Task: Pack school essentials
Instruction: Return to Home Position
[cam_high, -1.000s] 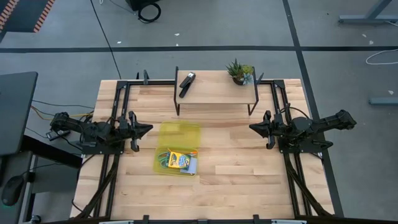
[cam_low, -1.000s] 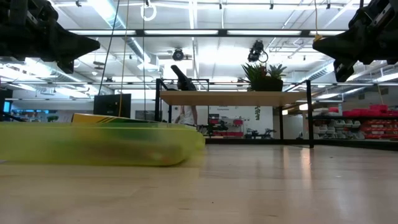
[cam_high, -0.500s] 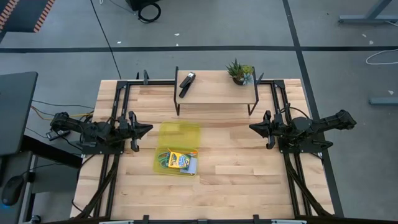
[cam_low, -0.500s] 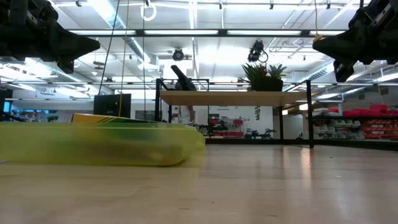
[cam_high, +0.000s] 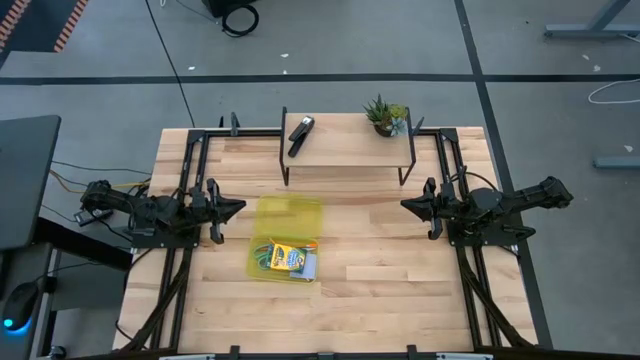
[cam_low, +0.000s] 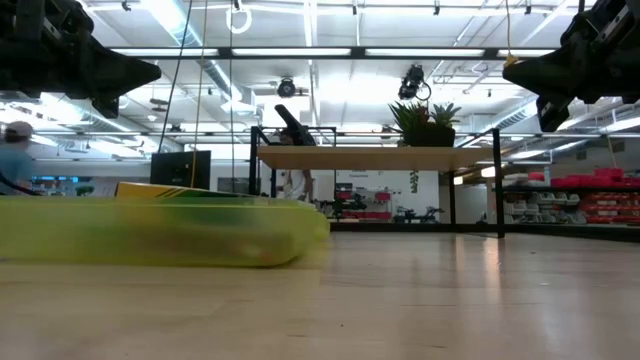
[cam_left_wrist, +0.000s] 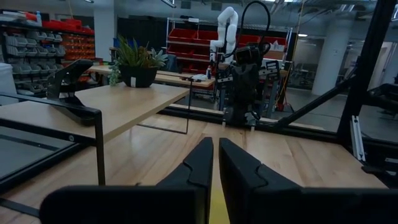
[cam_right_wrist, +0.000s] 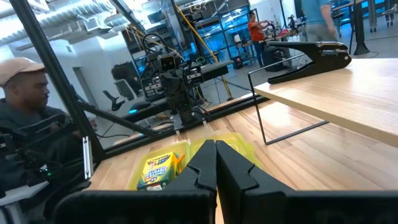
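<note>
A translucent yellow plastic box lies flat on the table between the two arms. At its near end I see the yellow-green crayon box (cam_high: 290, 258), green scissors handles (cam_high: 262, 258) and a pale blue notepad edge (cam_high: 309, 266). Whether they are in the plastic box or on it, I cannot tell. My left gripper (cam_high: 238, 208) hangs shut above the table, just left of the plastic box, pointing level toward the right arm. My right gripper (cam_high: 405, 204) hangs shut farther to the right, pointing back at it. The wrist views show the closed fingertips (cam_left_wrist: 216, 142) (cam_right_wrist: 216, 144), with the crayon box (cam_right_wrist: 158, 168) beyond in the right one.
A small wooden shelf (cam_high: 348, 150) on black legs stands at the far edge, bearing a black stapler (cam_high: 300, 135) and a small potted plant (cam_high: 385, 115). Black frame rails (cam_high: 190, 170) run along both sides. A person (cam_right_wrist: 25, 93) sits beyond the table's left side.
Neither the arms nor the plastic box have moved. In the low view a person has come into sight in the room behind the table, at the left.
</note>
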